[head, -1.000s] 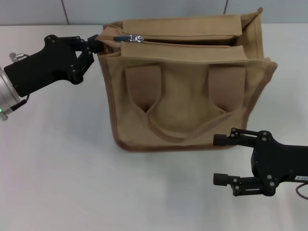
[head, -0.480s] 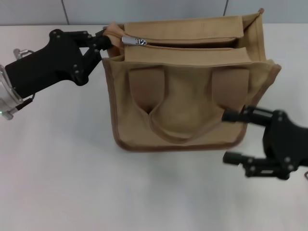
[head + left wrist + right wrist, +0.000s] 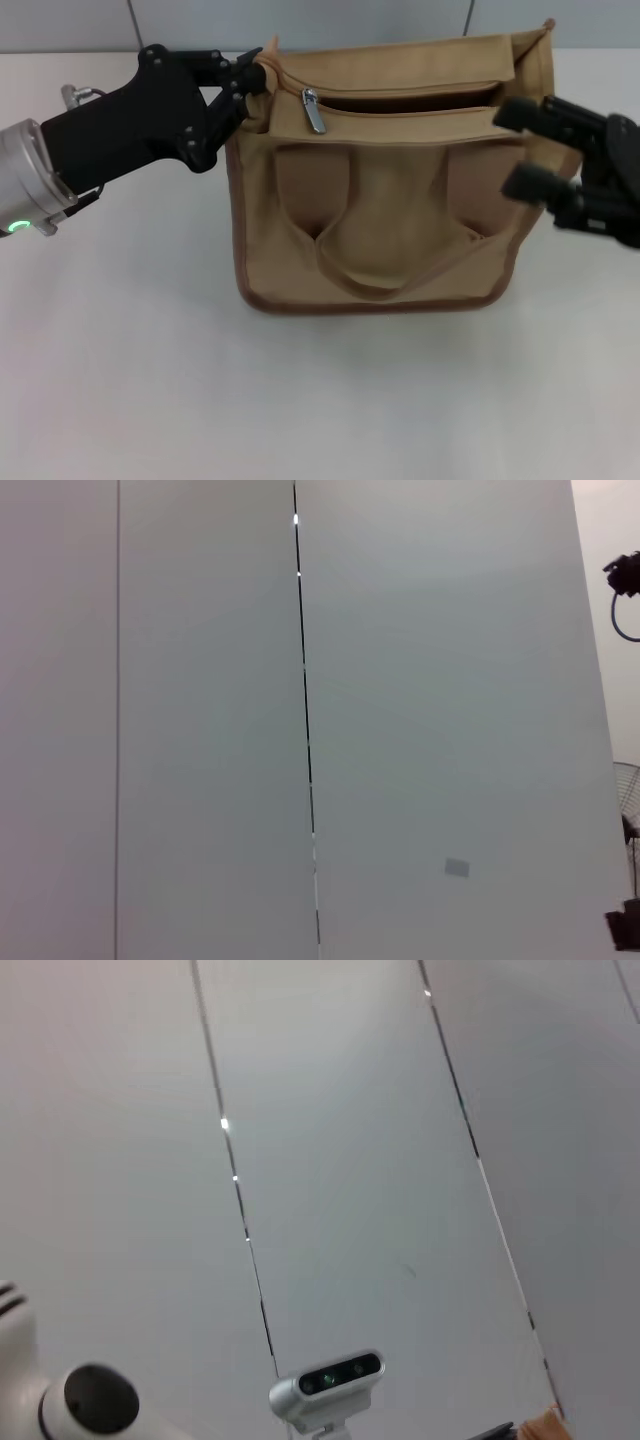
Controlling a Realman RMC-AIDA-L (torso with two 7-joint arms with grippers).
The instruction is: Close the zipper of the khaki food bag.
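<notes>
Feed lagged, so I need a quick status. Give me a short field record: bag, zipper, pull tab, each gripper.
bag: upright on the table, front handle toward the camera
zipper: open along most of the top
pull tab: near the bag's left end, hanging down
left gripper: shut on the bag's top left corner
right gripper: open, at the bag's right end, not holding anything

khaki food bag [image 3: 375, 215] tan, brown piping; zipper [image 3: 400, 110] pull silver.
</notes>
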